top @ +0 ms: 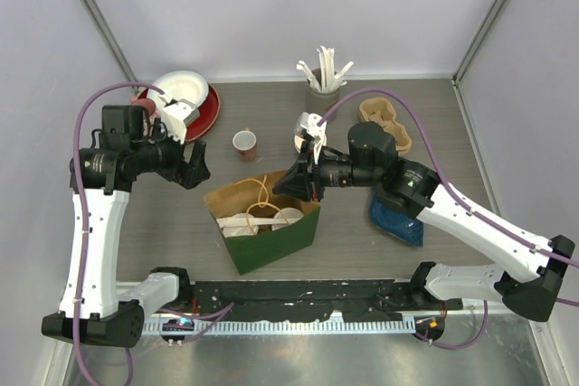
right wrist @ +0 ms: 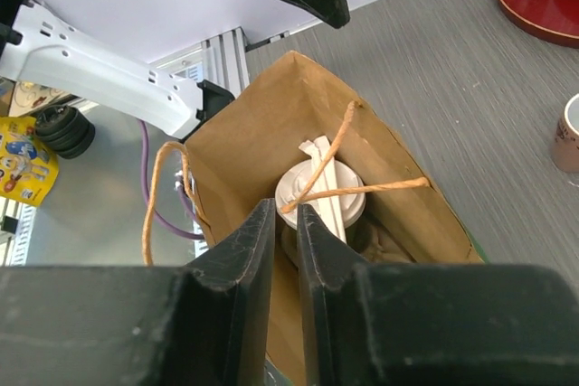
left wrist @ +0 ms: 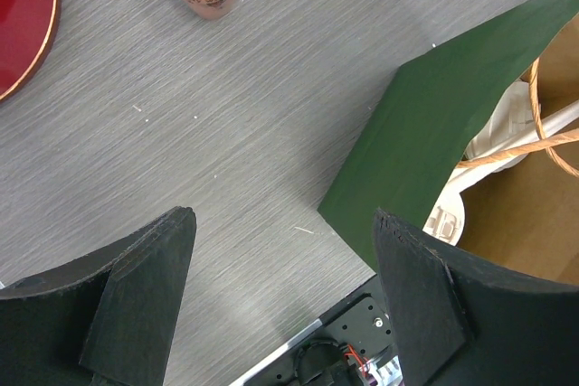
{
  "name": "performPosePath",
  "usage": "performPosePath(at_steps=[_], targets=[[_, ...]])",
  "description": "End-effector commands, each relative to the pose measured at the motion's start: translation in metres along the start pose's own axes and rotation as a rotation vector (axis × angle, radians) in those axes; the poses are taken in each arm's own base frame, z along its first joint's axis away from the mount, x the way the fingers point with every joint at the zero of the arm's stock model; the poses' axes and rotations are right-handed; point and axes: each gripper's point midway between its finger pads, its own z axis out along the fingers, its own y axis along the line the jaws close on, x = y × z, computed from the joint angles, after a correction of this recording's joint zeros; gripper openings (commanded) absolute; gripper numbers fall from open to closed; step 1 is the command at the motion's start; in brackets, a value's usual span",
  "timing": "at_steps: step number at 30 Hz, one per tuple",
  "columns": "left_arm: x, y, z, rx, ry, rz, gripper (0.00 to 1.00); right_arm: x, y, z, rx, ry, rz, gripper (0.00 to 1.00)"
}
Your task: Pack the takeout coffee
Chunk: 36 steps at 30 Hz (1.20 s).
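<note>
**Right wrist view: lidded cups in the bag**

We locate the takeout coffee (right wrist: 298, 185) inside the paper bag (right wrist: 235, 133). One white lid faces up from the bag floor, and a cord handle crosses above it. From the top external view, two white lids lie side by side in the same bag. The bag is green outside and brown inside. It stands open-mouthed on the desk (top: 357, 243), midway between the left and right edges and close to the near edge.

The right gripper (right wrist: 286, 212) sits at the bag's rim on the side facing the right edge. Its jaws stand nearly together, with a narrow slit between them. We cannot tell whether they pinch the bag wall.

The left gripper (left wrist: 285, 223) hovers over bare desk just beside the bag's left green wall. Its jaws are spread wide and hold nothing.

A small red-and-white cup (top: 244, 143) stands behind the bag, toward the far edge. A red plate (top: 206, 117) lies near the far left corner.
</note>
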Motion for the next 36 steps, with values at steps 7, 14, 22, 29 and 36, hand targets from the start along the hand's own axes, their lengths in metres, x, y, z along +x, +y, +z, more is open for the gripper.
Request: performPosePath(at_steps=[7, 14, 22, 29, 36], targets=[[-0.004, 0.013, 0.000, -0.072, -0.031, -0.005, 0.83, -0.043, -0.042, -0.033, 0.315, -0.105, -0.066, 0.45], [0.012, 0.062, 0.008, -0.345, -0.056, -0.077, 0.84, -0.063, -0.141, -0.109, 0.734, -0.228, 0.014, 0.61], [0.024, 0.077, 0.004, -0.486, -0.180, -0.116, 0.87, -0.010, -0.230, -0.225, 1.282, -0.270, 0.060, 0.66], [0.054, 0.076, 0.006, -0.540, -0.187, -0.171, 0.89, 0.043, -0.253, -0.279, 1.492, -0.368, 0.115, 0.69], [0.084, 0.111, 0.001, -0.799, -0.295, -0.328, 0.93, 0.100, -0.258, -0.306, 1.646, -0.444, 0.080, 0.73]])
